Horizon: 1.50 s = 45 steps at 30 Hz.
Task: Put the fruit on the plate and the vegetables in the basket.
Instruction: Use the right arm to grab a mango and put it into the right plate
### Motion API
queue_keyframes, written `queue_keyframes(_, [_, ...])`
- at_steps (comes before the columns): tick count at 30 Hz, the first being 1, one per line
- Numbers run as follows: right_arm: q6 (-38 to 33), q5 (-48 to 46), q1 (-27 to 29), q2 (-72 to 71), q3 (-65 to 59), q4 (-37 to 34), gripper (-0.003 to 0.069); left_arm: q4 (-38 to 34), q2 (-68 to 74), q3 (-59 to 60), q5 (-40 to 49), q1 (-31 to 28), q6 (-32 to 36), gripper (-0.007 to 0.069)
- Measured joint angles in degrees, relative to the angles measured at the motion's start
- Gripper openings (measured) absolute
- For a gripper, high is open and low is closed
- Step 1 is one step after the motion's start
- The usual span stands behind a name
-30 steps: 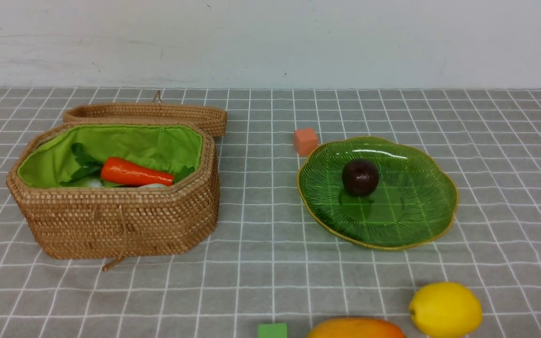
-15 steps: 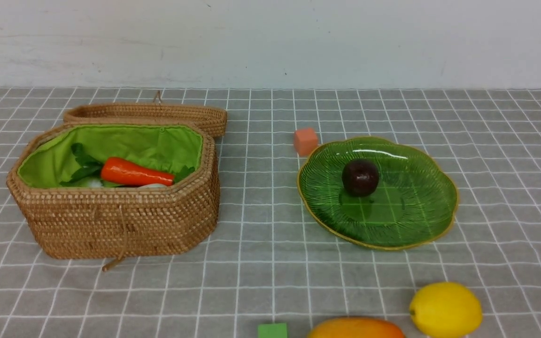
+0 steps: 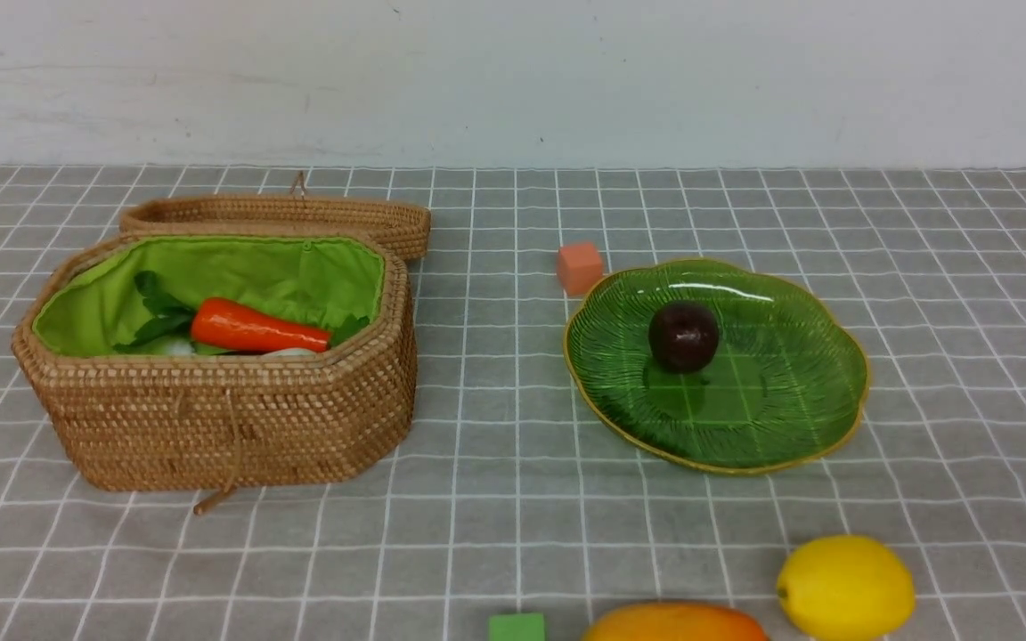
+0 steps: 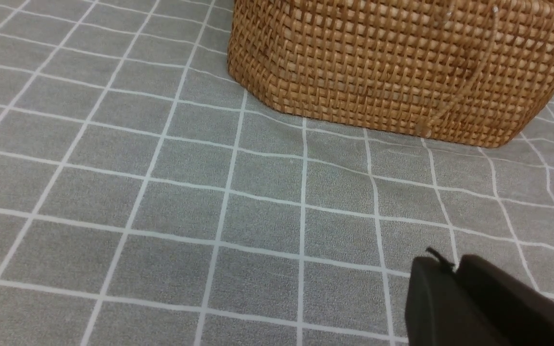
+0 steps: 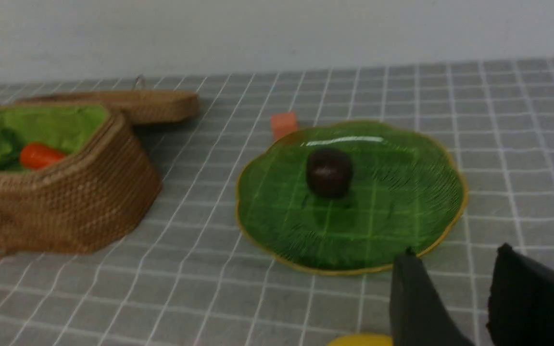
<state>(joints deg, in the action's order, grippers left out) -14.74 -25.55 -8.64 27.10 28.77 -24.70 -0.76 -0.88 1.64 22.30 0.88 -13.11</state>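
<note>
The wicker basket (image 3: 228,418) stands open at the left, with the orange carrot (image 3: 255,331) on its green lining and a sliver of the white radish (image 3: 286,352) beside it. On the green plate (image 3: 745,409) rests the dark maroon ball (image 3: 683,336). The yellow lemon (image 3: 844,588) and the mango (image 3: 673,623) lie on the cloth at the near edge. Neither arm shows in the front view. My left gripper (image 4: 450,263) is shut and empty, low over the cloth in front of the basket (image 4: 392,62). My right gripper (image 5: 457,252) is open and empty, high up, well short of the plate (image 5: 354,230) and nearer than the lemon (image 5: 361,340).
The basket's lid (image 3: 281,214) lies behind the basket. A small orange cube (image 3: 579,268) sits at the plate's far left rim. A small green cube (image 3: 517,627) is at the near edge, left of the mango. A white wall closes off the back of the table.
</note>
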Motion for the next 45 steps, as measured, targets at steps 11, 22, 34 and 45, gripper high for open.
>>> queue_keyframes(11, [-5.15,-11.09,-10.84,17.34,5.98,-0.33,0.0241,0.00,0.00,0.00,0.00,0.00,0.00,0.0060])
queue_keyframes(22, [-21.74,-22.16,-22.16,43.61,24.68,2.96,0.0412,0.00,0.00,0.00,0.00,0.00,0.00,0.0074])
queue_keyframes(34, [-22.60,-20.42,-34.20,62.47,28.56,15.53,0.0676,0.00,0.00,0.00,0.00,0.00,0.00,0.0091])
queue_keyframes(45, [-22.42,-18.72,-34.20,70.77,29.49,18.09,0.0589,0.00,0.00,0.00,0.00,0.00,0.00,0.0095])
